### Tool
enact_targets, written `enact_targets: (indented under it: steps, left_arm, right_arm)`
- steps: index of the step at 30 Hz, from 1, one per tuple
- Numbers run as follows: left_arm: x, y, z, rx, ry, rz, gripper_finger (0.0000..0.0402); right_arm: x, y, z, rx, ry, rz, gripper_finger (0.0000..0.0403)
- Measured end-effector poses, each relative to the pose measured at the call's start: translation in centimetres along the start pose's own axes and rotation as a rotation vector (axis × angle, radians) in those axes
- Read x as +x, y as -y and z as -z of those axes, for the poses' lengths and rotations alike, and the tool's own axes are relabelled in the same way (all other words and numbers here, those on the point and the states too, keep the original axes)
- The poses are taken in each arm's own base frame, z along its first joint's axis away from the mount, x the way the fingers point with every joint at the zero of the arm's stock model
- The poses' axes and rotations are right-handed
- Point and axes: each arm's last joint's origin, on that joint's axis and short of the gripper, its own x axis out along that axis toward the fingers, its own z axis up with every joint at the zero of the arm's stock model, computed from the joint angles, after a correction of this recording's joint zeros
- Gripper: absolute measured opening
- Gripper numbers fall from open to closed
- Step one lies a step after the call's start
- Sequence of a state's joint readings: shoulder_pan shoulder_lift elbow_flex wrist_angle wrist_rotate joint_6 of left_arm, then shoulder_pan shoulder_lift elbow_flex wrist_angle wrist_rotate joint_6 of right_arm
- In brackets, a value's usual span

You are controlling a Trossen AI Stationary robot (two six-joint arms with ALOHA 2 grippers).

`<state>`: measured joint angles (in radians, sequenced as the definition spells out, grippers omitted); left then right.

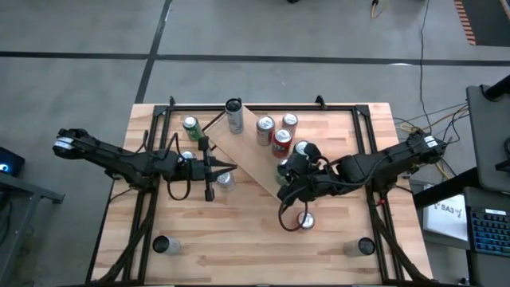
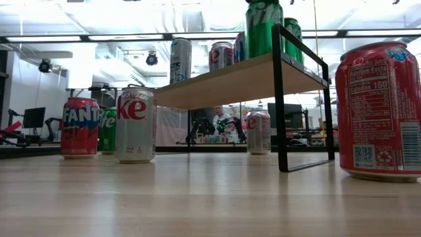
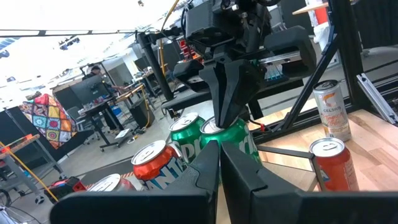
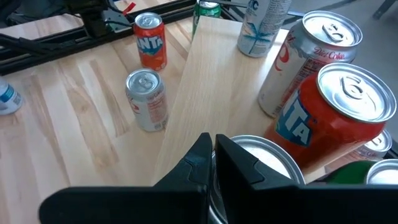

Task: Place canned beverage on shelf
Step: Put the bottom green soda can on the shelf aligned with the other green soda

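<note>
Nearest the low camera, a red can (image 2: 379, 110) stands on the bench (image 2: 197, 197) just beside the shelf's black end frame. Seen from above, the shelf (image 1: 249, 151) lies diagonally across the bench middle, carrying a tall silver can (image 1: 233, 115) at its far end, then a Diet Coke (image 1: 264, 130), another silver-topped can (image 1: 288, 122), a red Fanta (image 1: 280, 143) and a green can (image 1: 283, 169) near its right edge.

Over that right edge, the right tool (image 1: 296, 166) hangs above a can's silver top (image 4: 264, 155), its fingers (image 4: 239, 163) clenched together and grasping nothing visible. Its wrist view shows the Fanta and Diet Coke just beside it.

Left of the shelf, the left tool (image 1: 213, 169) sits high over the bench, its fingers (image 3: 245, 180) also pressed together and empty, pointing toward the shelf. A Sprite (image 1: 190, 127) stands near the shelf's far-left side, and a silver can (image 1: 226, 180) stands just beside the left tool.
</note>
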<state>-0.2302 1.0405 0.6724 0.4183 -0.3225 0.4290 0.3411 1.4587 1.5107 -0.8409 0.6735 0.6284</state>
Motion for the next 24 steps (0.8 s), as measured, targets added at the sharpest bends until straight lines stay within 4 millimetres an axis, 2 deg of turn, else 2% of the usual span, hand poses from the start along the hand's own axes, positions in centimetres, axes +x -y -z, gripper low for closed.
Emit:
enact_targets:
  steps: [11, 18, 24]
  left_arm:
    - [0.0, 0.0, 0.0, 0.001, -0.001, 0.000, 0.0000]
    - [0.0, 0.0, 0.0, 0.000, -0.001, 0.000, 0.0000]
    - [0.0, 0.0, 0.0, 0.000, -0.001, 0.000, 0.0000]
  right_arm:
    - [-2.0, 0.7, -1.9, -0.018, 0.026, 0.002, 0.0012]
    - [-3.3, 3.3, -2.9, 0.115, -0.020, 0.159, 0.0012]
    - [-3.1, 5.4, -2.5, 0.204, -0.110, 0.287, 0.0012]
